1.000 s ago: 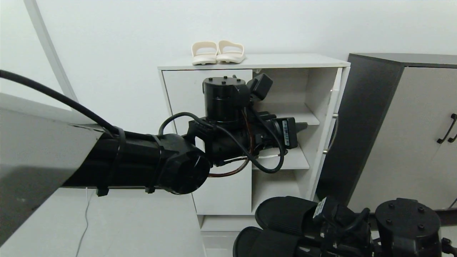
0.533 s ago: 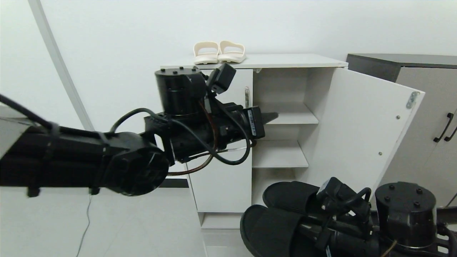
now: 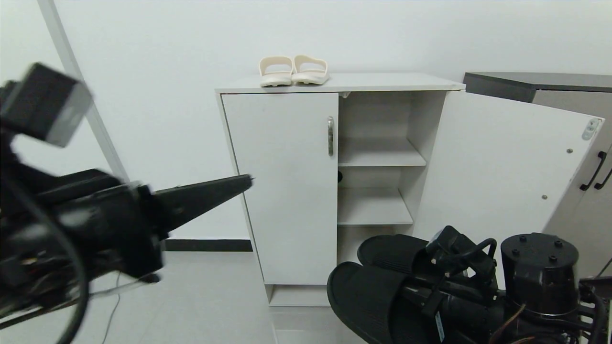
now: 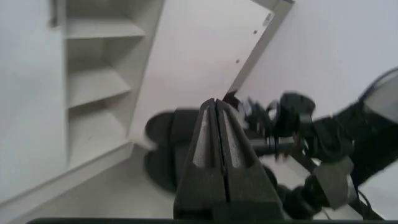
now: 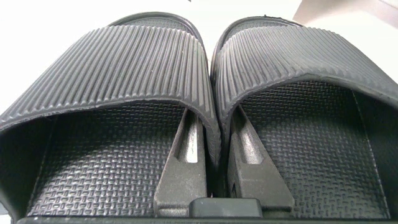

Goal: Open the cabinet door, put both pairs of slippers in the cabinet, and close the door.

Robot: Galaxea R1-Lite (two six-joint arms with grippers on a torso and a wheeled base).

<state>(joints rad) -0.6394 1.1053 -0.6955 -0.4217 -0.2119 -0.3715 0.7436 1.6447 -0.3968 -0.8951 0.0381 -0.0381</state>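
The cabinet [image 3: 282, 191] stands ready: its right door [image 3: 502, 162] has swung wide, and my left gripper [image 4: 214, 118], pressed together and empty, has pulled back leftward. My right gripper [image 5: 216, 121] pinches the black slippers [image 3: 377, 286] low before the shelves. The cream slippers [image 3: 293, 70] wait on top.

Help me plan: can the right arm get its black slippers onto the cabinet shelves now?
Probably yes: the right door stands wide open, the left gripper is off to the left, and nothing lies between the black slippers and the shelves.
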